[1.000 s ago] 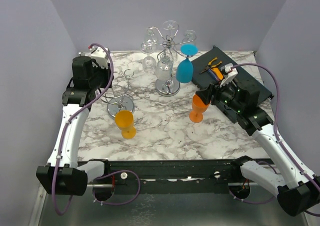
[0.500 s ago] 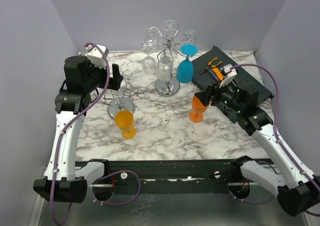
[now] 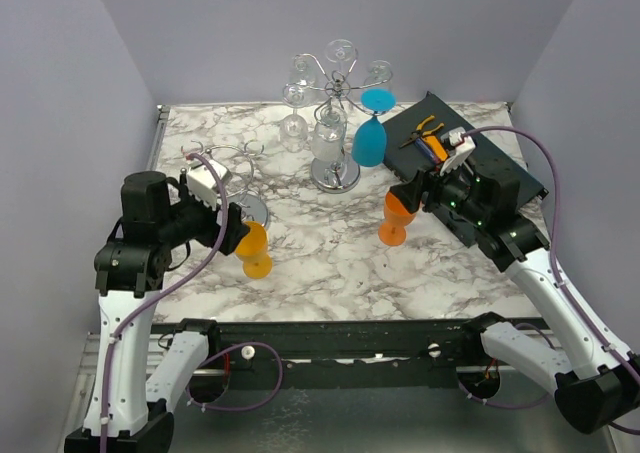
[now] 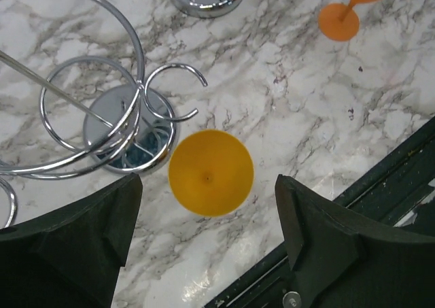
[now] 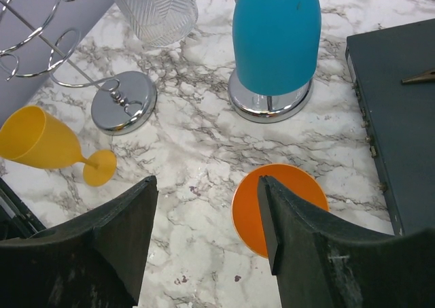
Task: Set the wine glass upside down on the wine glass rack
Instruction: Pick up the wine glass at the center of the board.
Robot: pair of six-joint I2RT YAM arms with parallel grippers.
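Left gripper [image 4: 207,180]: we see its fingers spread wide and empty, hovering directly over the yellow wine glass [image 4: 216,185].
Yellow wine glass: upright on the marble table [image 3: 330,258], at the centre of the left wrist view, just beside the empty chrome rack [image 4: 126,134].
Right gripper [image 5: 207,182]: also wide apart and holding nothing.
Orange wine glass [image 5: 299,199]: upright at the lower right of the right wrist view, near the tall rack [image 3: 335,173], where a blue glass [image 3: 369,141] hangs inverted.
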